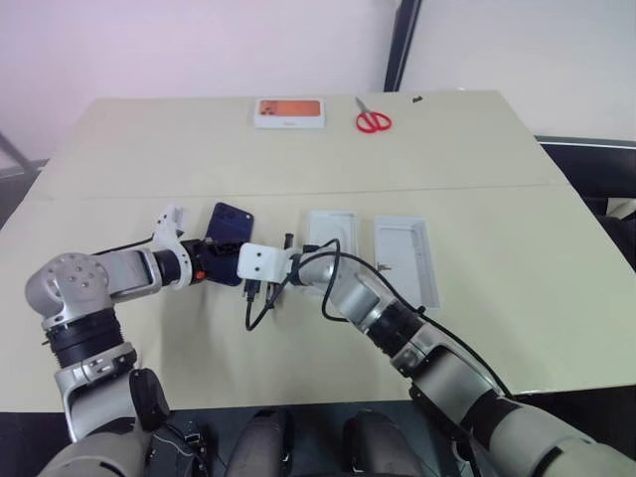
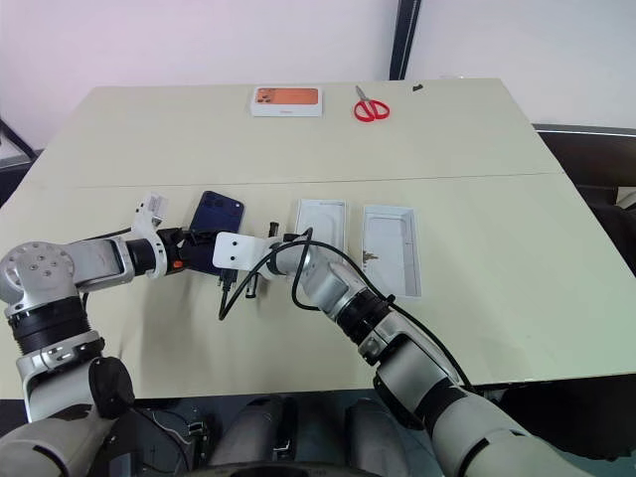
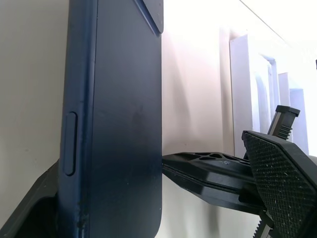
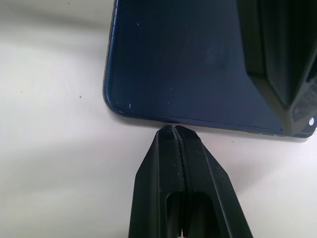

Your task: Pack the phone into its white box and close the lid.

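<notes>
A broad pale beige table (image 1: 477,318) carries everything, with a faint seam running left to right across its middle. At the far edge lie a flat white box with an orange top (image 1: 289,112) and, just to its right, red-handled scissors (image 1: 373,121) (blades pointing away). Nearer, left of centre, the dark navy phone (image 1: 229,241) is tilted up between my grippers. To its right lie two white rectangular pieces side by side, long sides parallel and slightly apart: the left piece (image 1: 331,232), then the right piece (image 1: 405,258). Which is the tray and which the lid cannot be told.
</notes>
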You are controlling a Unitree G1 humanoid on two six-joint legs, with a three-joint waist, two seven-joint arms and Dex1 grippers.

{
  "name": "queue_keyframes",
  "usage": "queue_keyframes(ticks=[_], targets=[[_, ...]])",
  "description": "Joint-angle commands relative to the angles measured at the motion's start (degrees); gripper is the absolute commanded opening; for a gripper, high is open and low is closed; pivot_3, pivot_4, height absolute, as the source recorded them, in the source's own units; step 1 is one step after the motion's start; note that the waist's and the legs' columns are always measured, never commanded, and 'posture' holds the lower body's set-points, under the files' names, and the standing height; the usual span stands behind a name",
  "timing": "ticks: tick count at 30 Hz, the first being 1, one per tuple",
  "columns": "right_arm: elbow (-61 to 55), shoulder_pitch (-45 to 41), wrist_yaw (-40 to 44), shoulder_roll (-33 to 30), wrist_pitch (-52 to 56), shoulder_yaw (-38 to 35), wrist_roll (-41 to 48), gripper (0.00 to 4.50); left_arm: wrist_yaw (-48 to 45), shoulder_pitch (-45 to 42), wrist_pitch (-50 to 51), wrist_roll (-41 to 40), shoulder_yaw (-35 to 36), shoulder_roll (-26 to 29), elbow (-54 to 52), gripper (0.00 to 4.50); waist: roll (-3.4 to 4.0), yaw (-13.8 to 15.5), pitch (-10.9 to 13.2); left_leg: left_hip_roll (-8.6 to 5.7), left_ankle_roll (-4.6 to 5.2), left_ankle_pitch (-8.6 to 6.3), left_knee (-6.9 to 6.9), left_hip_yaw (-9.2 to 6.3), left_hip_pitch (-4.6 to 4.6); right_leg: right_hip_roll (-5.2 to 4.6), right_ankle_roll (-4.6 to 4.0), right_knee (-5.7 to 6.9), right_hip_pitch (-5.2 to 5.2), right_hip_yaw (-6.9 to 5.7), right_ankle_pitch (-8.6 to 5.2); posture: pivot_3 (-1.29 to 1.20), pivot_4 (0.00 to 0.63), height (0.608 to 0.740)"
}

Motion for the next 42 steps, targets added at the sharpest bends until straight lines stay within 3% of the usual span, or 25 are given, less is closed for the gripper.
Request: queue_keyframes(ticks=[1,6,9,14,24,28,36,42], targets=[[-0.9,-0.4,0.0,0.4,-0.5,-0.3,-0.5,0.01,0.9,-2.0,-1.0,2.6,3.2,2.2,2.9,4.5,0.0,-0.2,0.0,0.0,-0.02,0.01,-0.01,0.0,0.0,0.0,0.0,0.0,-0.01,0.0,0.0,0.0,0.15,0.74],[-1.0,-0.4,0.1,0.3,-0.7,-0.2,-0.7,0.01,0.1,-3.4,-2.1,4.0,3.3,3.2,5.6,4.5,-0.01,-1.0,0.0,0.0,-0.03,0.02,-0.04,0.0,0.0,0.01,0.0,0.01,0.0,0.0,0.0,0.0,0.15,0.74],[-1.5,0.0,0.1,0.0,-0.7,-0.1,-0.9,0.0,-0.5,-4.1,-2.0,3.8,3.9,3.1,6.0,3.71,-0.01,-1.3,0.0,0.0,-0.06,0.03,-0.07,0.0,0.0,0.01,0.0,0.03,0.03,0.0,0.0,0.0,0.15,0.74],[-2.8,0.8,0.4,-0.4,-0.3,0.1,-1.2,0.0,-0.6,-4.4,-1.2,4.1,4.6,2.4,5.3,1.34,-0.02,-1.3,0.0,0.0,-0.06,0.04,-0.07,0.0,-0.05,0.0,0.0,0.05,0.02,0.0,0.0,0.0,0.15,0.74],[-7.3,1.9,1.9,-1.7,0.9,-0.2,-1.8,0.0,0.3,-6.2,0.1,4.7,10.2,0.5,5.0,1.34,-0.04,-1.3,0.0,0.0,-0.06,0.04,-0.07,-0.01,-0.06,0.0,0.0,0.06,0.02,-0.01,0.0,0.0,0.15,0.74],[-10.8,2.0,2.8,-3.0,1.7,-0.7,-2.0,0.0,0.9,-6.8,0.5,4.1,12.0,-0.4,4.9,0.03,-0.05,-1.2,0.0,0.0,-0.06,0.04,-0.07,-0.01,-0.07,0.0,0.0,0.06,0.02,-0.01,0.0,0.0,0.15,0.74],[-26.7,2.5,8.4,-7.8,9.7,-7.3,3.3,0.0,2.3,-10.4,0.5,1.6,13.0,-2.1,4.9,0.03,-0.1,-1.2,0.0,0.0,-0.06,0.03,-0.06,0.0,-0.13,0.0,0.0,0.05,0.0,0.0,0.0,0.0,0.15,0.74],[-39.1,5.6,15.7,-17.3,16.3,-14.3,10.8,0.0,6.4,-15.5,0.5,-3.2,13.4,-10.4,1.2,0.03,-0.15,-0.5,0.0,0.0,-0.05,0.03,-0.03,0.0,-0.17,-0.01,0.01,0.0,0.05,-0.01,0.01,0.0,0.15,0.74]])
